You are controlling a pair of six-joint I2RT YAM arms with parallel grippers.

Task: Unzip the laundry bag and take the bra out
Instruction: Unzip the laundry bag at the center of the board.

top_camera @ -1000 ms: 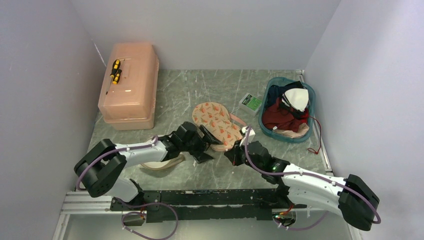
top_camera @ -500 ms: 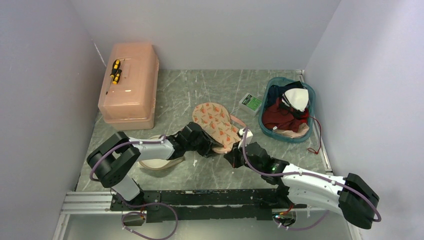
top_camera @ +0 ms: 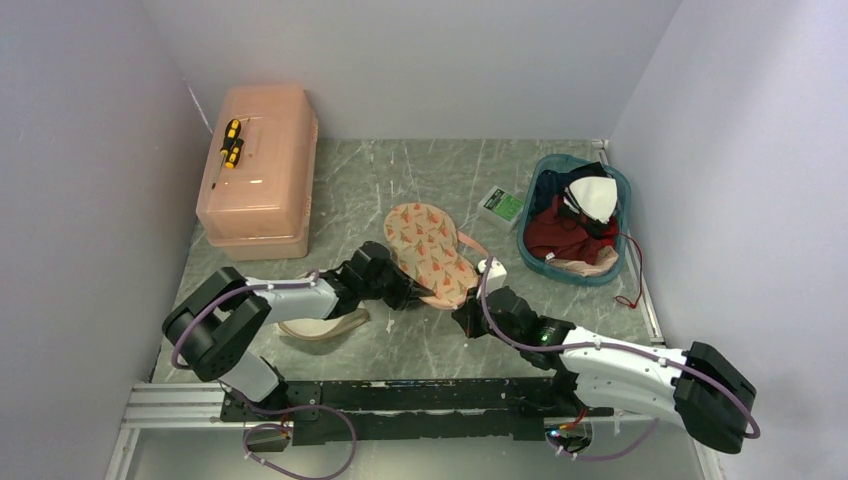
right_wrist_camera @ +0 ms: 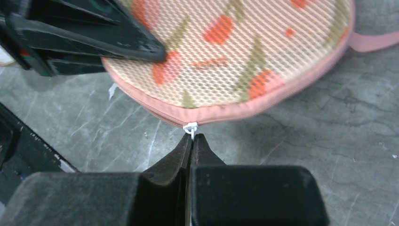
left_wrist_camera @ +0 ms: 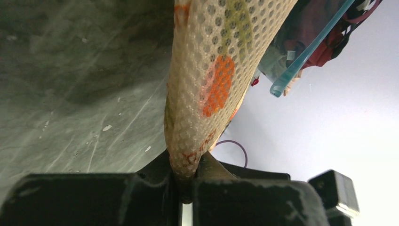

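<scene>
A white thing with a cream rim lies flat and partly under my left arm. The bra is out of view. Both grippers are at the laundry bag, a beige mesh two-cup pouch (top_camera: 428, 243) with orange marks and a pink zipped rim. My left gripper (left_wrist_camera: 190, 162) is shut on the pouch's near-left edge (left_wrist_camera: 211, 70), which stands raised from the table. My right gripper (right_wrist_camera: 193, 139) is shut on the pouch's small white zipper pull (right_wrist_camera: 190, 127) at the near rim. The left gripper's black fingers (right_wrist_camera: 117, 42) rest on the pouch (right_wrist_camera: 244, 52).
A teal basket (top_camera: 615, 180) with dark red and white cloth stands at the right wall. A small green-and-white box (top_camera: 500, 206) lies beside it. A peach plastic box (top_camera: 262, 180) with a yellow-handled screwdriver (top_camera: 230, 142) on top stands back left.
My left gripper went from open to shut on the pouch's edge. That edge is now lifted and the pouch looks narrower from above. The right gripper stayed on the zipper pull.
</scene>
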